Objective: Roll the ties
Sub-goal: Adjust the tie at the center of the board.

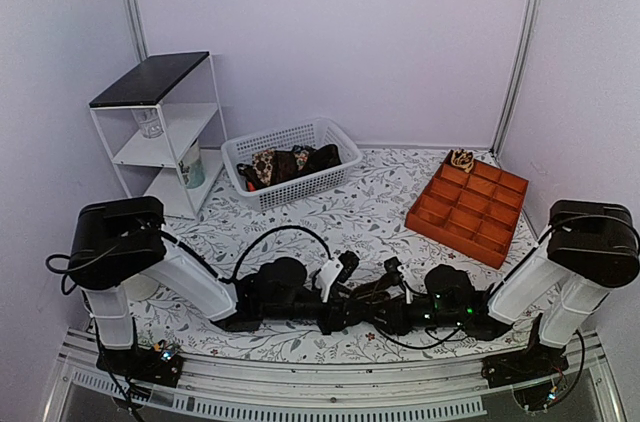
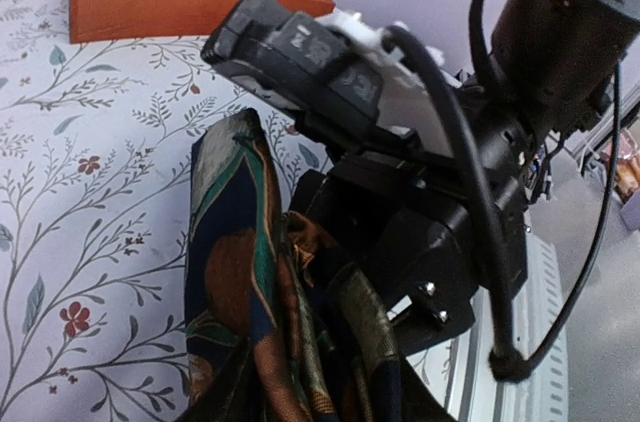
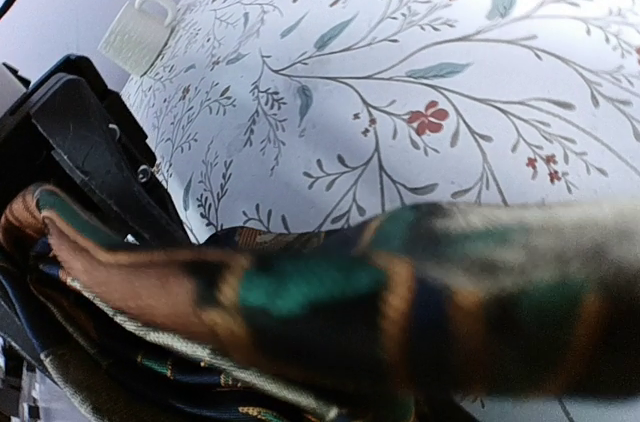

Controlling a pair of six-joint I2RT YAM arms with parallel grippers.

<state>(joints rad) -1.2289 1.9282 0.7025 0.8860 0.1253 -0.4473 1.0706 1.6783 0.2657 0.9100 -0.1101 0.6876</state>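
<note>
A tie (image 2: 240,282) printed in dark navy, green and rust hangs bunched between my two grippers, lifted off the table. It fills the bottom of the left wrist view and hides my left fingers. The same tie (image 3: 380,292) stretches across the right wrist view and covers my right fingers. In the top view my left gripper (image 1: 348,272) and right gripper (image 1: 393,272) meet nose to nose at the near middle of the table, each part open at the fabric. More ties (image 1: 290,162) lie piled in the white basket (image 1: 330,182).
An orange compartment tray (image 1: 470,207) sits at the right, with one rolled tie (image 1: 462,159) in its far corner cell. A white shelf unit (image 1: 160,132) stands at the back left. A pale mug (image 3: 140,32) sits near the left arm.
</note>
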